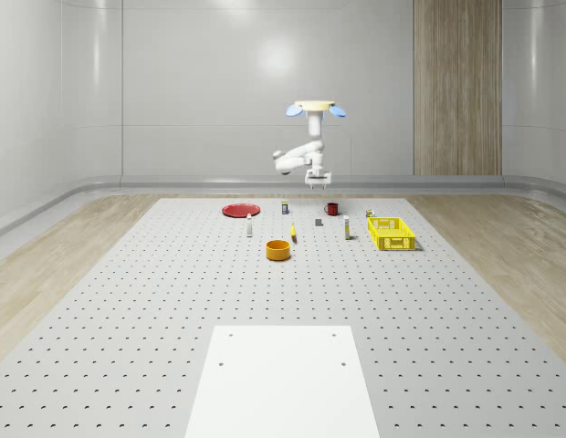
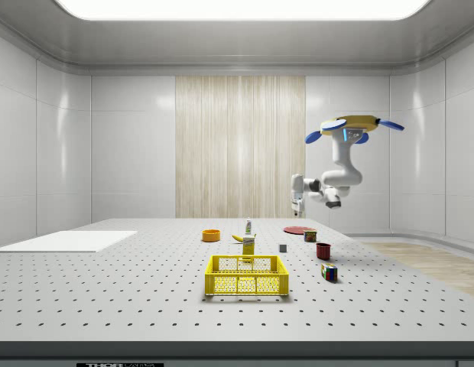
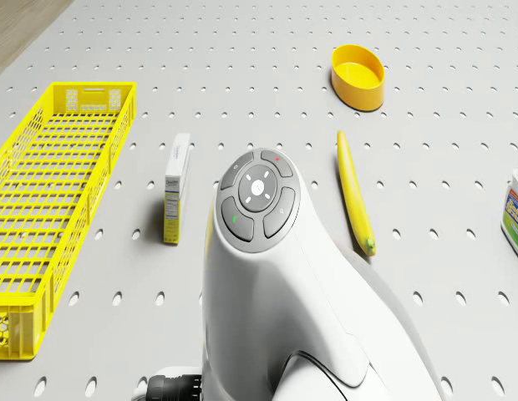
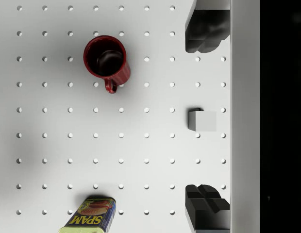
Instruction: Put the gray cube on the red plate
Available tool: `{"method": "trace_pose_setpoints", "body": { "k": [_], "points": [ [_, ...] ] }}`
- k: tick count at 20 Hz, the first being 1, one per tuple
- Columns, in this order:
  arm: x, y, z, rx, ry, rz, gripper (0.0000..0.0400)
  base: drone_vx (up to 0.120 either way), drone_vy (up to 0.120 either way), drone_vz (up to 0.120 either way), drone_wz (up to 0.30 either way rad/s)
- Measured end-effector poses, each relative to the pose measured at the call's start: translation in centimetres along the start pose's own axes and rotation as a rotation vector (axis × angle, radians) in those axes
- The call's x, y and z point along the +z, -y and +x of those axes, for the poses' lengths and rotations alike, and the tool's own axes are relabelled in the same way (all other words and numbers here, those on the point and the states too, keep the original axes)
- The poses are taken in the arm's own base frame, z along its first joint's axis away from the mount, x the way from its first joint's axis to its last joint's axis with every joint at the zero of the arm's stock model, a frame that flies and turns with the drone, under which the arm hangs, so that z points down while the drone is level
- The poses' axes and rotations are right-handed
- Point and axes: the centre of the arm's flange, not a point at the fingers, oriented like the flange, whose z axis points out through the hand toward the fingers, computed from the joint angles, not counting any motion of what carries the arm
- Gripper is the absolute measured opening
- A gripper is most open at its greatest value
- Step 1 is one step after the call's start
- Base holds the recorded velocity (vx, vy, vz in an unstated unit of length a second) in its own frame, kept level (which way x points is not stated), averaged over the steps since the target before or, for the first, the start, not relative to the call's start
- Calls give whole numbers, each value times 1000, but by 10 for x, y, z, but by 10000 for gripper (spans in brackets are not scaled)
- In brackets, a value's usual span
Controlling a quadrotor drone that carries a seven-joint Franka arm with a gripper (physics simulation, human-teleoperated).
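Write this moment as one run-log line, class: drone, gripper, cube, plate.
drone: hovering above table | gripper: open, high over table near gray cube | gray cube: on table, ungrasped | red plate: bare

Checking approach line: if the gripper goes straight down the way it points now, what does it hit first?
Most likely the bare table beside the gray cube, on the mug and can side: the cube only looks to be between the open fingers, with the gripper high above the table. The drone hovers above. The depth to the cube is unclear.

Perforated table (image 1: 173,301): gray cube (image 4: 202,121), red plate (image 1: 239,211), yellow crate (image 1: 391,233).
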Motion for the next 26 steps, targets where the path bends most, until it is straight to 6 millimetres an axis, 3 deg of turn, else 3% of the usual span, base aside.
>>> {"method": "trace_pose_setpoints", "body": {
  "k": [14,23,26],
  "points": [
    [0,0,0,0,0,0,400,120,-6,-120,0],
    [0,0,0,0,-1,0,400,4,-18,-107,0],
    [0,0,0,0,-1,0,400,93,0,-120,0]
  ]
}}
